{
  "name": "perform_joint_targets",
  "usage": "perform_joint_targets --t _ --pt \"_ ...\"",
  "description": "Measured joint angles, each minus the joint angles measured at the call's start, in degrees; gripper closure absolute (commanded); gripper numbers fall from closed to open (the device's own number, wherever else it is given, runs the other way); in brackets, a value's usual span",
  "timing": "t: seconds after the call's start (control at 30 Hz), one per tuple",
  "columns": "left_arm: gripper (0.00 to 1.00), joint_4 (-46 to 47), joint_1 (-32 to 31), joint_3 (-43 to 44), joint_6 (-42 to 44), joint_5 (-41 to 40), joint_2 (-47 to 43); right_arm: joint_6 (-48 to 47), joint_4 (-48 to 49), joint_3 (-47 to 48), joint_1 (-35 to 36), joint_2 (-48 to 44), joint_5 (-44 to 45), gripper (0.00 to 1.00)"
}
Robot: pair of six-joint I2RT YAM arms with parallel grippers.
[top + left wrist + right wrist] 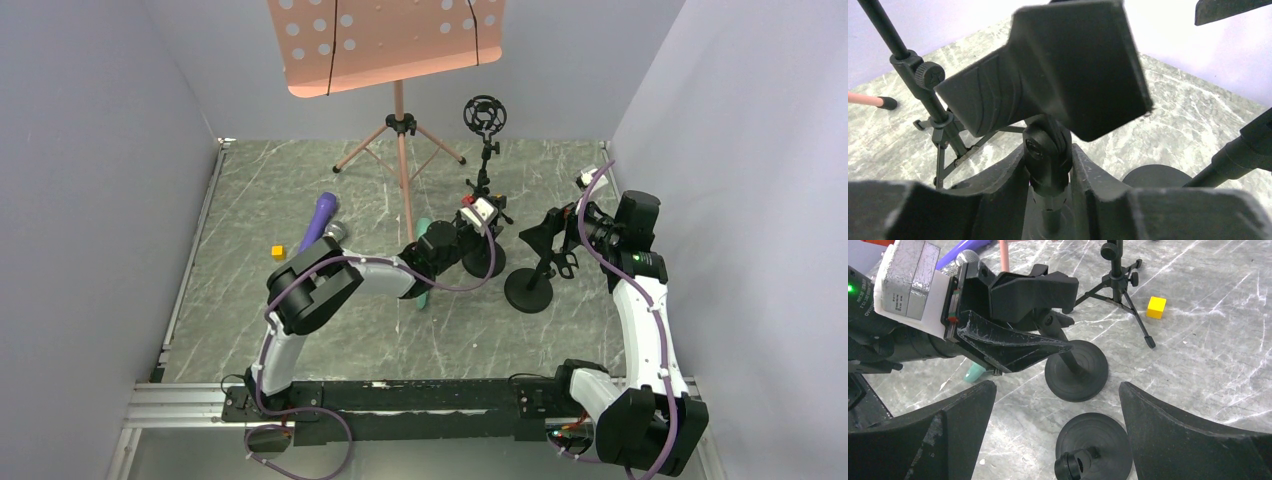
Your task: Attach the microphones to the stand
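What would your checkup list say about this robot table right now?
Surface: grey marbled table.
Job's things: purple microphone, silver microphone and green microphone lie on the table; held stand and free stand upright, no microphone attached.
Clutter: yellow block, pink music stand, black ring mount.
Grippers: left gripper closed around the held stand's neck; right gripper open, empty.
Cables: purple cables run along both arms.
Surroundings: plain grey walls.
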Motion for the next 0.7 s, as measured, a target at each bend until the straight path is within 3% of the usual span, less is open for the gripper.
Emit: perform_joint_targets --t 0.07,0.2,0.43,0.7 --pt "0.84 -0.13 -0.17 0.22 0.20 0.09 0.22 0.00 0.00 0.00 0.00 0.00 0.24 0.00" --pt "0.99 -0.33 -0.33 0.20 1.18 0.55 0.22 0.00 0.15 0.00 0.00 0.00 0.50 0.00" --pt "1.00 -0.50 0.66 -5.22 3.45 8.37 -4.35 -0.09 0.15 0.00 0.00 0.00 0.37 0.00" --pt "1.00 -7.80 8.33 -9.70 1.09 34.77 -11.02 -2.45 -0.50 0.00 0.00 0.00 -2.38 0.00"
